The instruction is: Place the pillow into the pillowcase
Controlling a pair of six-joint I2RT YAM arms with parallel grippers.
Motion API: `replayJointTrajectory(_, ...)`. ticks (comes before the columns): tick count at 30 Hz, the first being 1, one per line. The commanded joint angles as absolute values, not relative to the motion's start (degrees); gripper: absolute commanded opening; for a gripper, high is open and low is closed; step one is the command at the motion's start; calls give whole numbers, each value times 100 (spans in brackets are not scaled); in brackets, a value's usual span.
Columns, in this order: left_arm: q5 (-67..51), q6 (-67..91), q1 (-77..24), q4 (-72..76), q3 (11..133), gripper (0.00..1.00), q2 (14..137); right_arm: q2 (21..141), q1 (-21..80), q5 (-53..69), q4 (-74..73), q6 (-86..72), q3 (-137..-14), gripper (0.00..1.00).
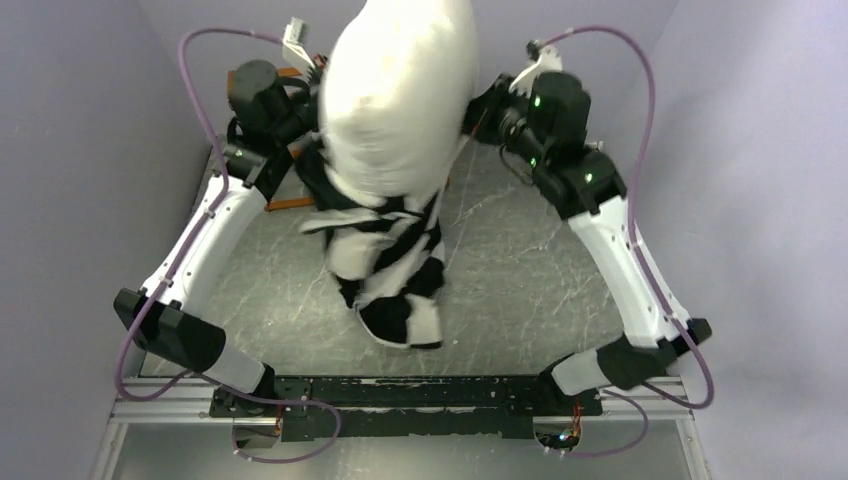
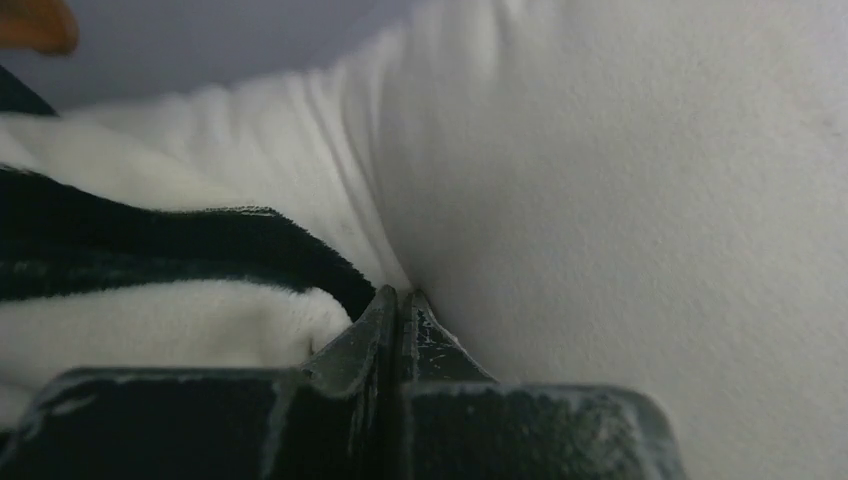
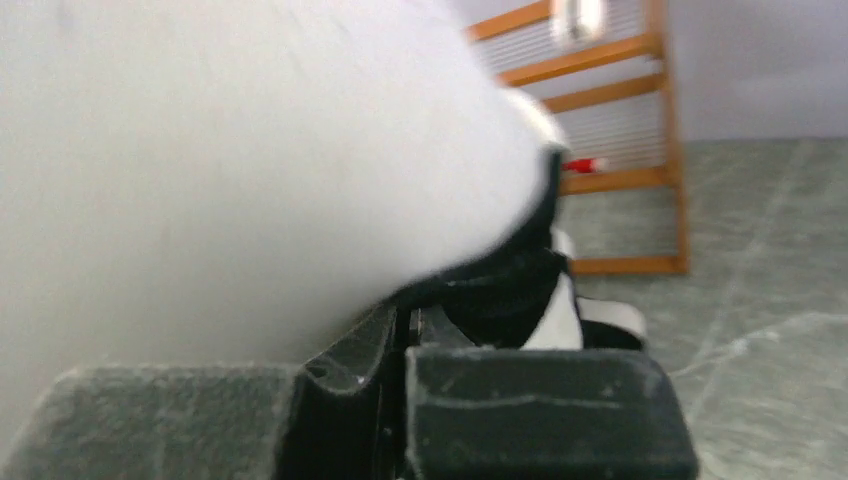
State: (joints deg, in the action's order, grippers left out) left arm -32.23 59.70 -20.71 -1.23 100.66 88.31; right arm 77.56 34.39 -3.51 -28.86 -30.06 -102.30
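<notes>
The plain white pillow (image 1: 400,90) stands upright and raised at the back centre, its lower part inside the black-and-white checkered pillowcase (image 1: 395,270). The pillowcase hangs down from it, and its bottom end rests on the table. My left gripper (image 1: 314,128) is at the pillow's left side. In the left wrist view it (image 2: 400,298) is shut at the seam between the plush pillowcase (image 2: 150,290) and the pillow (image 2: 620,200). My right gripper (image 1: 476,112) is at the pillow's right side. In the right wrist view it (image 3: 408,318) is shut on black pillowcase cloth (image 3: 500,290) under the pillow (image 3: 250,150).
An orange wooden rack (image 3: 625,150) (image 1: 290,203) stands at the back of the grey marbled table (image 1: 540,270), and part of it shows behind the left arm. Lavender walls close in on both sides. The black base rail (image 1: 400,395) runs along the near edge.
</notes>
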Motion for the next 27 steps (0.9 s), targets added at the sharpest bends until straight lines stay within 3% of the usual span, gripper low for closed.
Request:
replayJointTrajectory(1,-3260,6487,-2808,364,9560,5,8159,8259,2529,61,-3004,-3334,-11813,0)
replayJointTrajectory(4,-3505,6492,-2275,-511,11676,5,9413,7686,3366,1125,-2095,-4028,-10489,0)
replayJointTrajectory(6,-3555,6385,-2073,-1328,12911,5,10199,7314,3901,982,-1308,-4333,-9619,0)
replayJointTrajectory(7,-3474,6246,-2059,-1746,13267,5,10373,7376,3900,810,-1275,-4298,-9782,0)
replayJointTrajectory(9,-3554,6121,-2212,-1803,12830,5,10092,7941,3377,528,-1978,-4108,-11066,0)
replayJointTrajectory(11,-3257,6293,-2693,-1004,11219,5,8988,8536,2189,1270,-2560,-4432,-12281,0)
replayJointTrajectory(13,-3073,6728,-2750,-22,9807,5,8458,8659,2059,1575,-2898,-4451,-12571,0)
replayJointTrajectory(15,-3240,6675,-2366,-296,10446,5,8942,8172,2555,1993,-2545,-4541,-11581,0)
replayJointTrajectory(18,-3743,6626,-2044,-953,12008,5,9916,7217,3174,1917,-804,-5016,-9667,0)
replayJointTrajectory(20,-3760,6481,-2168,-1279,12228,5,9874,7509,2994,1496,-1421,-4656,-10333,0)
replayJointTrajectory(23,-3256,6558,-2894,-605,10768,5,8791,8537,2392,1285,-2400,-4084,-12083,0)
replayJointTrajectory(25,-2946,6638,-3165,-311,10202,5,8446,8759,2357,1136,-2831,-3846,-12312,0)
replayJointTrajectory(27,-3221,6540,-2833,-782,10922,5,9042,8470,2678,1460,-2808,-3989,-11579,0)
